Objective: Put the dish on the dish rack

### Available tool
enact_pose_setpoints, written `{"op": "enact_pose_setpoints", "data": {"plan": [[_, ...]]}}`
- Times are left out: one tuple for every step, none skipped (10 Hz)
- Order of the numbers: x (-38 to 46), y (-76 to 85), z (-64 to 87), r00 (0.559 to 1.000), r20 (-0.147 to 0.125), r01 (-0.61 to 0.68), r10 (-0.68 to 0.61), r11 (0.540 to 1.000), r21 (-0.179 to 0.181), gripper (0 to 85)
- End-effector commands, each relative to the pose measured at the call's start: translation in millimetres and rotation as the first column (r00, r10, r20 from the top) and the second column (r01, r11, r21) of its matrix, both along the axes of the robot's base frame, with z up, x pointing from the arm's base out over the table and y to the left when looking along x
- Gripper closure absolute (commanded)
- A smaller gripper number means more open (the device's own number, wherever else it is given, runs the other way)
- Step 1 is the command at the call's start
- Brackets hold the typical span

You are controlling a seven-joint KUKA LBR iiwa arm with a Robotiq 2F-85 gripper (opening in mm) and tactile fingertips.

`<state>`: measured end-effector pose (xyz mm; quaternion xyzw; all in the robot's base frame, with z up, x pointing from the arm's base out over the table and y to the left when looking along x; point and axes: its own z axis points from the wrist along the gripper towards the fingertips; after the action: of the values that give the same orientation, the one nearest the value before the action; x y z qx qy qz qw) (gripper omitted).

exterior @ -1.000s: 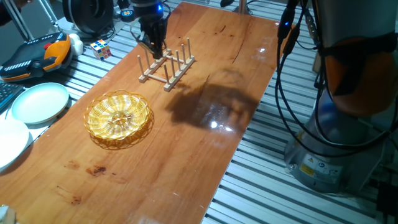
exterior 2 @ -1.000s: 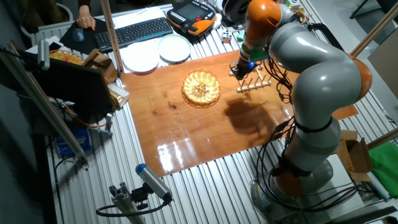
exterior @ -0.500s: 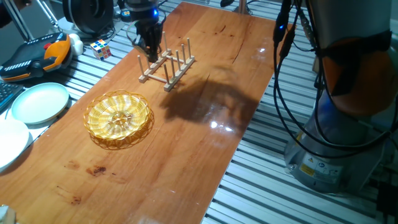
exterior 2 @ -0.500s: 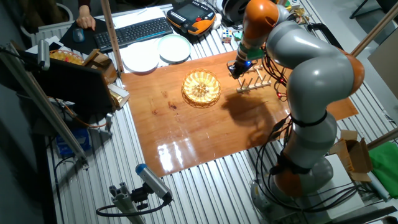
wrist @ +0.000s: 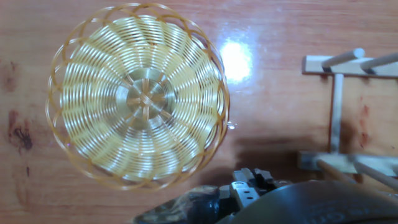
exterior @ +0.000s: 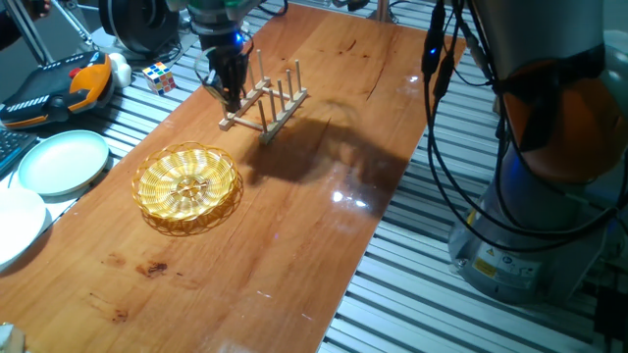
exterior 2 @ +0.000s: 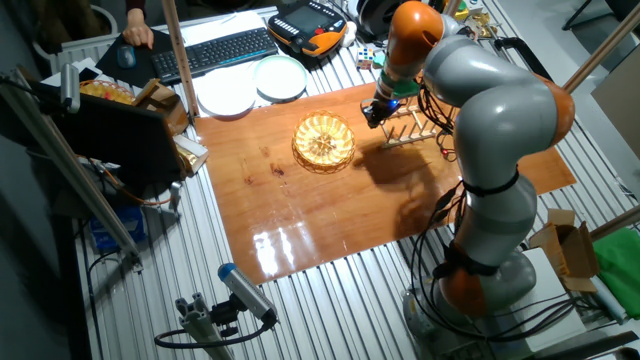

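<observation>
The dish (exterior: 188, 186) is a round golden-yellow woven basket lying flat on the wooden table, left of the dish rack (exterior: 265, 101). The rack is a small light wooden frame with upright pegs. My gripper (exterior: 229, 90) hangs over the rack's left end, between the rack and the table's left edge, its fingers together and holding nothing. In the other fixed view, the gripper (exterior 2: 374, 113) sits between the dish (exterior 2: 323, 140) and the rack (exterior 2: 408, 128). The hand view looks down on the dish (wrist: 140, 96) with the rack (wrist: 339, 112) at the right and the gripper (wrist: 250, 182) at the bottom edge.
A pale green plate (exterior: 63, 162) and a white plate (exterior: 15, 226) lie off the table's left side. A Rubik's cube (exterior: 160, 76) and an orange-black pendant (exterior: 59, 86) lie behind them. The robot base (exterior: 549, 167) and cables stand at the right.
The gripper has moved slightly leftward at the rack's left end, toward the dish side. Dish and rack have not moved.
</observation>
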<state>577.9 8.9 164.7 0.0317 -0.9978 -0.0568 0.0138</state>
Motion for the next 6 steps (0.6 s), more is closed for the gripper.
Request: {"op": "enact_pose_setpoints", "data": {"plan": [[1.8,0.1,-3.7,1.000,0.002,-0.003,0.003,1.000,0.001,84.3],[3.9,-0.2,-8.0,1.000,0.003,-0.008,0.008,1.000,0.004,84.3],[6.2,-0.5,-13.0,1.000,0.005,-0.011,0.011,1.000,0.010,84.3],[8.2,-1.0,-17.5,1.000,0.010,-0.012,0.012,1.000,0.012,84.3],[10.0,-1.5,-21.3,1.000,0.011,-0.008,0.008,1.000,0.016,84.3],[11.4,-1.6,-24.5,1.000,0.012,-0.004,0.003,1.000,0.019,84.3]]}}
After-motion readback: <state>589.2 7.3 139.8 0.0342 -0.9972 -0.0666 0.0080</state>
